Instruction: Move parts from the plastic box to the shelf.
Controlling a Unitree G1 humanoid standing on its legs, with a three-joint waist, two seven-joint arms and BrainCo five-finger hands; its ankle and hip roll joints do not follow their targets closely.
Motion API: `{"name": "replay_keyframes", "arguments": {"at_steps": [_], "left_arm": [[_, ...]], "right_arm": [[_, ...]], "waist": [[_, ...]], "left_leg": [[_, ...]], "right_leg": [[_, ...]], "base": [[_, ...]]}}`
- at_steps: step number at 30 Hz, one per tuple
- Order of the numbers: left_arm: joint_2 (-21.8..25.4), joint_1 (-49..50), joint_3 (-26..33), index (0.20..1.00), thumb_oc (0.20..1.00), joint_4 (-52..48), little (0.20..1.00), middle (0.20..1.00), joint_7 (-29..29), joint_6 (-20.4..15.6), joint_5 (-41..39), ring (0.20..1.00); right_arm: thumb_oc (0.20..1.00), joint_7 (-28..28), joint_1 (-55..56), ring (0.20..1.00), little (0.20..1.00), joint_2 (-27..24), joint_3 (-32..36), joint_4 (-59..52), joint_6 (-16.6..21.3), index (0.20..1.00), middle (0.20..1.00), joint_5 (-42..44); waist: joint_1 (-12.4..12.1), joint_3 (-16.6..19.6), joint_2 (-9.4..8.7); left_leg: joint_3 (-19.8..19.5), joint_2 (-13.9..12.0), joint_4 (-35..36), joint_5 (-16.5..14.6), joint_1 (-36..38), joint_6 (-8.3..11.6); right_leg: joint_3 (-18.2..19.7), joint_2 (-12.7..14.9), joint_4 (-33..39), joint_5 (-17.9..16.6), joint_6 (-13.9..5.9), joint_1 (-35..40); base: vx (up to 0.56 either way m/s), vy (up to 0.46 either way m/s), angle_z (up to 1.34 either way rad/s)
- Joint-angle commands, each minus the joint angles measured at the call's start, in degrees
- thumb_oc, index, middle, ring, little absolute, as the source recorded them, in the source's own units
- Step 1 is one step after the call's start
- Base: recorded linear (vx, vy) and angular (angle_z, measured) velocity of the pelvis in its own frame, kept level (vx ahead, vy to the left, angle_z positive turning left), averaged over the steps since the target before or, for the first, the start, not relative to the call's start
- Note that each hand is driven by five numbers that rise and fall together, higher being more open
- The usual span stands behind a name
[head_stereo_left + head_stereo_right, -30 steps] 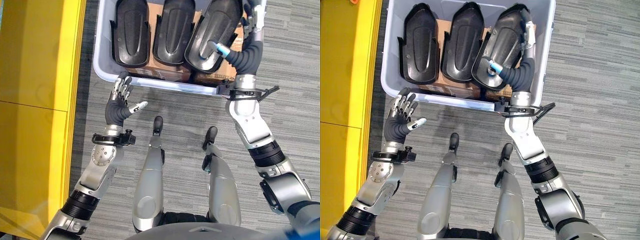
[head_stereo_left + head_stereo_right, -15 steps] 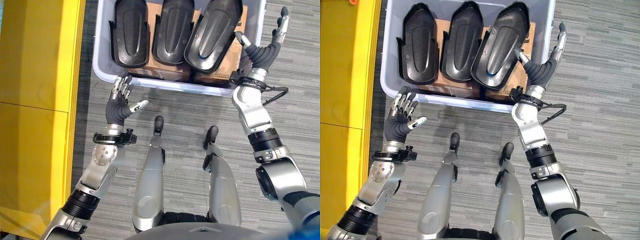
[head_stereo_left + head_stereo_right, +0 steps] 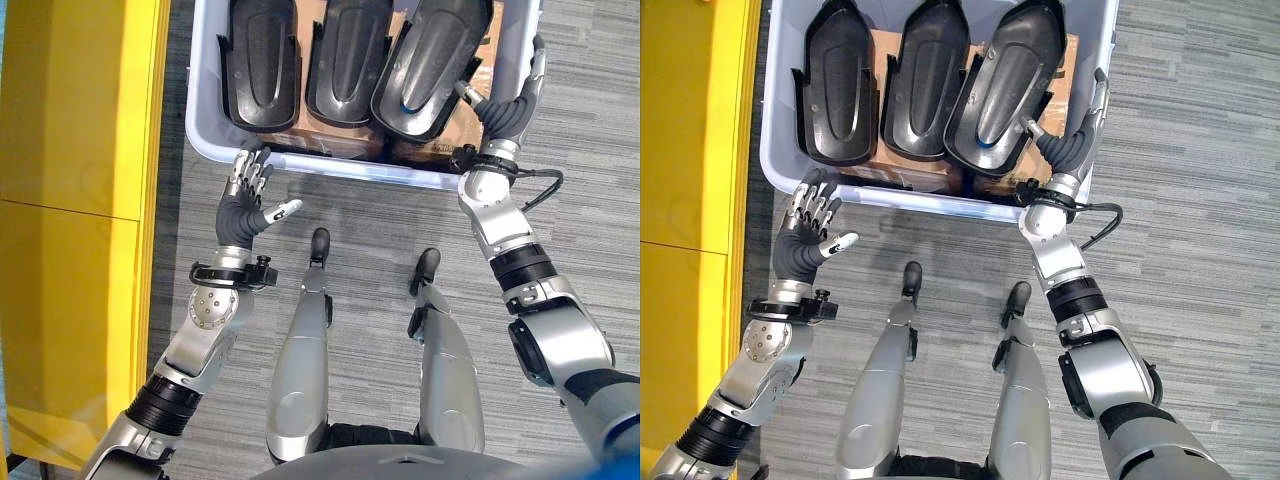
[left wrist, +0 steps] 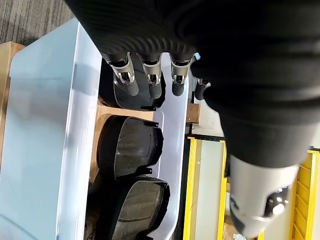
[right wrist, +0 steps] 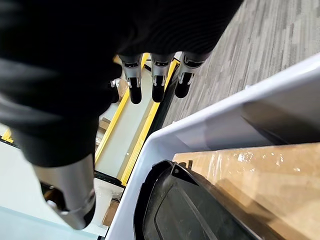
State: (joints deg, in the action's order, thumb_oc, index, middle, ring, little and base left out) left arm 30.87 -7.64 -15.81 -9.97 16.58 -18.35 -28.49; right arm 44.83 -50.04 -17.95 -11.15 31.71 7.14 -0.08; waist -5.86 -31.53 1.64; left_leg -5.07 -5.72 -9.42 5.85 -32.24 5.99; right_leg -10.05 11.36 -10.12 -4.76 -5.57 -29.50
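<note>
Three black moulded parts stand side by side in the pale plastic box (image 3: 330, 168): a left part (image 3: 262, 65), a middle part (image 3: 347, 60) and a right part (image 3: 430, 65), resting on brown cardboard (image 3: 1060, 75). My left hand (image 3: 245, 205) is open just outside the box's near left corner, holding nothing. My right hand (image 3: 500, 110) is open at the box's right wall, its fingers (image 3: 538, 70) straight along the rim and its thumb pointing at the right part. The right wrist view shows straight fingers (image 5: 157, 75) above the box rim (image 5: 210, 130) and a part (image 5: 200, 215).
The yellow shelf (image 3: 80, 150) runs along my left side, close to the box. The box stands on grey striped carpet (image 3: 590, 150), which is open to its right and in front of it.
My right hand moved away from the right part, swung out to the right of the box, then came back to its right wall. The left hand barely moved.
</note>
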Motion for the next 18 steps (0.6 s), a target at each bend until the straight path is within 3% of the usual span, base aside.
{"name": "replay_keyframes", "arguments": {"at_steps": [1, 18], "left_arm": [[1.8, 1.5, -1.5, 1.000, 1.000, -7.1, 1.000, 1.000, 0.6, -3.8, 1.7, 1.000], [2.2, 1.4, -2.2, 1.000, 1.000, -6.7, 1.000, 1.000, 1.1, -3.8, 0.9, 1.000]], "right_arm": [[1.000, -0.5, -3.1, 1.000, 1.000, -1.8, 0.2, -0.6, 1.7, 1.000, 1.000, 0.4], [1.000, -3.4, -6.8, 1.000, 1.000, -0.2, -1.8, 12.7, 3.2, 1.000, 1.000, 9.5]], "waist": [[0.1, 1.7, 1.78], [-0.1, 1.7, 2.21]], "left_leg": [[2.7, 0.8, -4.8, -7.5, 0.9, -1.79], [2.8, 1.0, -5.7, -7.8, -1.5, -1.67]], "right_leg": [[3.3, 3.6, -4.4, 3.0, -2.20, -2.0], [3.8, 3.3, -4.9, 3.2, -2.07, -3.9]], "base": [[0.00, 0.000, 0.00], [0.00, -0.001, 0.00]]}}
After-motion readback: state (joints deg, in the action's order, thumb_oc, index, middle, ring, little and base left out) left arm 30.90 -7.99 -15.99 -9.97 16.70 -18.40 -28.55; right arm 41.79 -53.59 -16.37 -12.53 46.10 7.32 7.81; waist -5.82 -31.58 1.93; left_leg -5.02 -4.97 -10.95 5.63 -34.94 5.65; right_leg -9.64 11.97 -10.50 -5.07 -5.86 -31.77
